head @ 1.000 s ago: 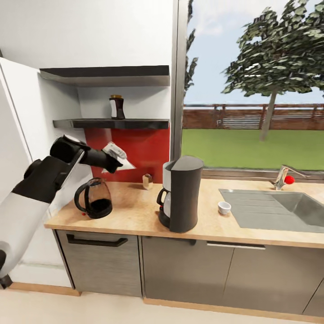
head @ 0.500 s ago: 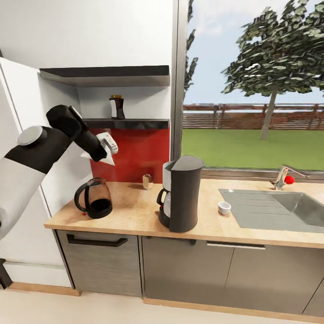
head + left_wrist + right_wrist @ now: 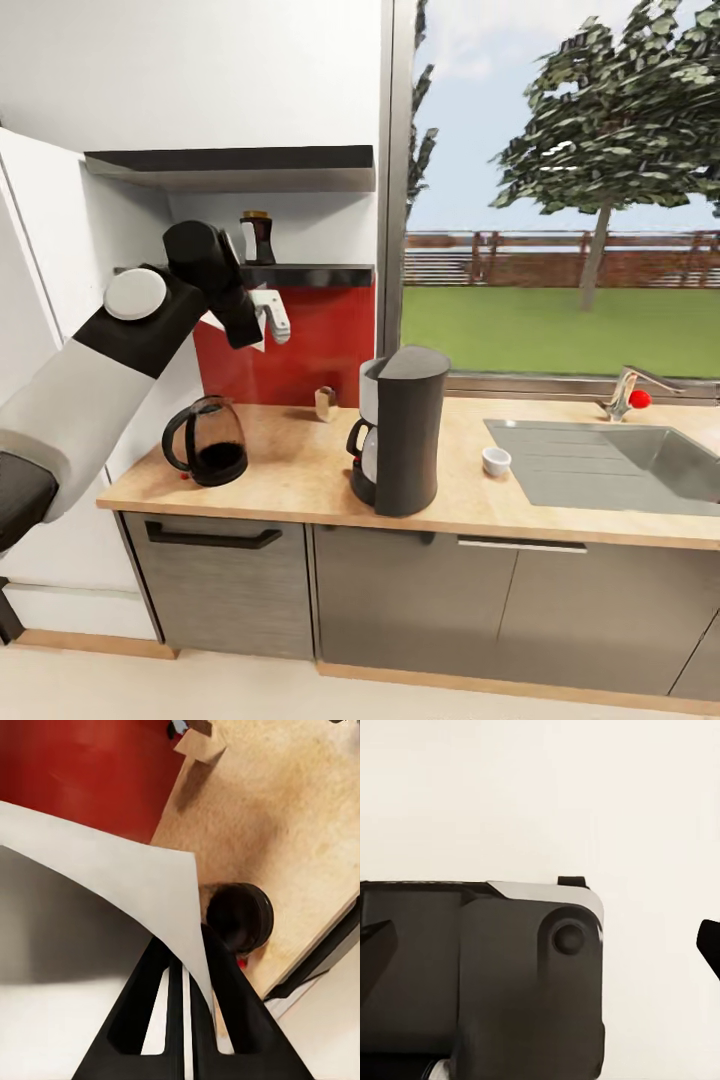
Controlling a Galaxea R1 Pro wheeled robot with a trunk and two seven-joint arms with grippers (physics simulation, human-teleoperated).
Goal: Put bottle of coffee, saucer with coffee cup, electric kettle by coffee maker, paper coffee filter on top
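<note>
My left gripper is raised in front of the red backsplash, just under the lower shelf, and is shut on a white paper coffee filter. In the left wrist view the fingers pinch the sheet's edge, with the electric kettle far below. The kettle stands at the counter's left end. The black coffee maker stands mid-counter. A dark coffee bottle sits on the lower shelf. A white coffee cup rests beside the sink. My right gripper is open, near the robot's dark body.
A steel sink with a faucet takes the counter's right part. A small tan box stands against the backsplash. A white panel borders the counter's left end. Bare wood lies between kettle and coffee maker.
My left arm has swung up and to the right with the filter, from above the kettle to just under the lower shelf. The view shifted slightly.
</note>
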